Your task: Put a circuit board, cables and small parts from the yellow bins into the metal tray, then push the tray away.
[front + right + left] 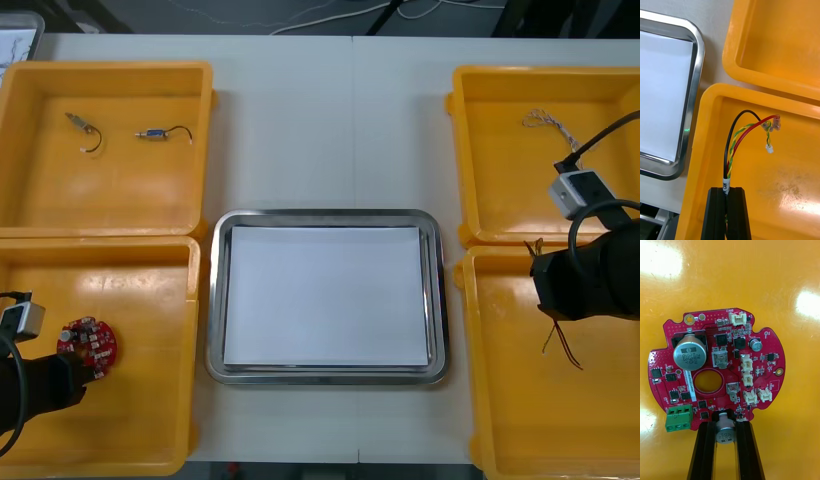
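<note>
A round red circuit board (87, 344) lies in the near-left yellow bin (140, 420). My left gripper (72, 378) is shut at its near rim. In the left wrist view the fingers (702, 450) clamp a small silver capacitor on the board. My right gripper (548, 300) hovers over the near-right yellow bin (520, 430), shut on a cable bundle (560, 345) of black, red and yellow strands. In the right wrist view the cable (747, 131) rises from the closed fingers (738, 210) and curls over the bin floor. The metal tray (325, 218), white inside, sits between the bins.
The far-left bin (40, 200) holds two small metal parts (85, 130) (158, 132) with short wires. A twisted blue and white cable (548, 122) lies in the far-right bin (500, 200). Bare table stretches beyond the tray.
</note>
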